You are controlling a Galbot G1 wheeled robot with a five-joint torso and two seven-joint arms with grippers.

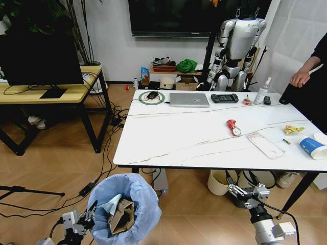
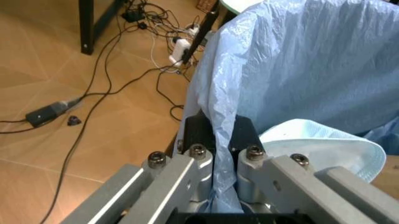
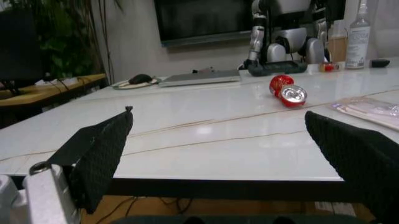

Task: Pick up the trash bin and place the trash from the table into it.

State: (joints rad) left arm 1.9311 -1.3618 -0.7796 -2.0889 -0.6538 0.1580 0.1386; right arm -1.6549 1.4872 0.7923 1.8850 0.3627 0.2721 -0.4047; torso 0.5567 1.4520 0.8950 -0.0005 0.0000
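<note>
The left gripper [image 2: 215,144] pinched the trash bin [image 1: 125,206] by its bag; the right gripper [image 3: 218,154] gaped before the desk [image 1: 194,138].

The trash bin [image 1: 124,208] — lined with a crinkled light-blue bag spilling over its rim — sits just off the near-left corner of the table [image 1: 194,138], below the tabletop, already holding torn brown cardboard [image 1: 120,216] and a pale tissue. On the white marble-look top, toward its right end, lie a crushed red can [image 1: 233,127], a clear plastic sheet [image 1: 265,145], a yellow wrapper [image 1: 293,129] and — at the right edge — a blue-and-white paper cup [image 1: 312,147] on its side.
</note>
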